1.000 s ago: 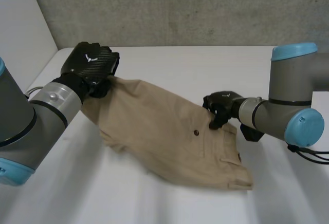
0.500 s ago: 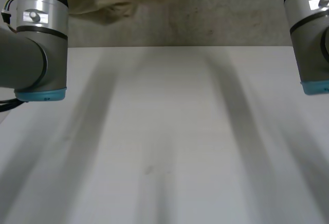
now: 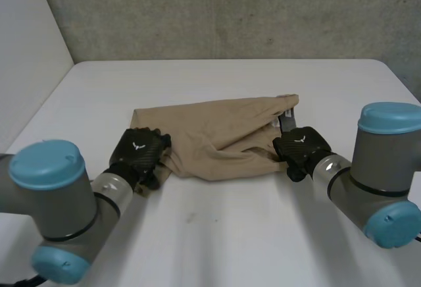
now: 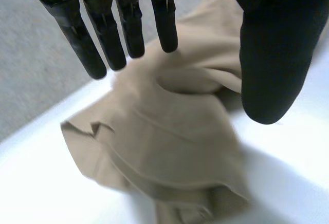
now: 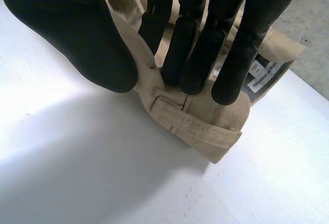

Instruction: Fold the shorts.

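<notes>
I see the shorts (image 3: 223,135) lying across the middle of the tabletop (image 3: 217,234), at the frame's centre. My left hand (image 3: 138,155) sits at their lower-left end and my right hand (image 3: 299,149) on their right end. A wall (image 3: 230,10) stands behind the tabletop.

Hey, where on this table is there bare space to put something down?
Two free patches: the far strip of table between the shorts and the wall, and the near middle in front of the shorts. Crowded at the shorts' near corners, where the left hand and right hand sit.
</notes>
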Available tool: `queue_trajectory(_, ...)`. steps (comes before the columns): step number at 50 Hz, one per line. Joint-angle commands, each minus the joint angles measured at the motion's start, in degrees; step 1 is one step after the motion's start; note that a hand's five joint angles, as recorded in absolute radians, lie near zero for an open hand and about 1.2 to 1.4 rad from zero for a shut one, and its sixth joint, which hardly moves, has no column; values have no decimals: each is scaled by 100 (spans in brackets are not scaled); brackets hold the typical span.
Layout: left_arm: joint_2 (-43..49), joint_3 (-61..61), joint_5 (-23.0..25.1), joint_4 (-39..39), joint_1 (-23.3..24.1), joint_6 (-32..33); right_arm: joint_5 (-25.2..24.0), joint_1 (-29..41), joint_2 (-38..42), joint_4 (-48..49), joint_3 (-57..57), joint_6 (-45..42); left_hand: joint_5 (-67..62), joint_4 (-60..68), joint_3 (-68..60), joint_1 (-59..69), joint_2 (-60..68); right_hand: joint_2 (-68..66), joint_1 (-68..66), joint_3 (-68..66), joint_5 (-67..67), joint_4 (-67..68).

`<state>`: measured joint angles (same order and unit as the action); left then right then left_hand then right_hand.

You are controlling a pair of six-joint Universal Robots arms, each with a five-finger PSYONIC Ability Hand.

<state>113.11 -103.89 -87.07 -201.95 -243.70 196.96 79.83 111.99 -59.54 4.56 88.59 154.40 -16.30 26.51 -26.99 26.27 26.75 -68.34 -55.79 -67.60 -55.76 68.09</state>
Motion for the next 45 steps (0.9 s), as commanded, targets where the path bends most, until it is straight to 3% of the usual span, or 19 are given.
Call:
queue_trajectory(1, -1079, 9, -55, 1246, 86, -70, -29, -28, -541, 80, 483, 29, 414, -435, 483, -411, -459, -1166, -2421, -1240, -1424, 1191)
queue_trajectory(7, -2090, 88, -29, 1325, 121, -368, -29, 24, -673, 291, 782, 29, 347, -368, 416, -344, -392, -1166, -2421, -1240, -1424, 1191)
queue_trajectory(13, -2065, 439, -38, 1150, 156, -791, -37, 24, -725, 396, 887, 29, 129, -150, 198, -126, -174, -1166, -2421, -1240, -1424, 1191)
queue_trajectory(23, -257, 1773, -64, 1219, 139, -704, -46, -55, -761, 511, 1002, -24, -325, 305, -256, 328, 280, -1166, -2421, -1240, -1424, 1191)
queue_trajectory(31, 1018, 2837, -3, 1439, -133, -624, -46, -55, -770, 590, 1011, -24, -947, 926, -878, 950, 902, -1166, -2421, -1240, -1424, 1191)
queue_trajectory(45, 1925, 3490, 358, 2151, -239, -615, -46, -64, -761, 678, 1011, -32, -1082, 1061, -1013, 1085, 1037, -1166, -2421, -1240, -1424, 1191)
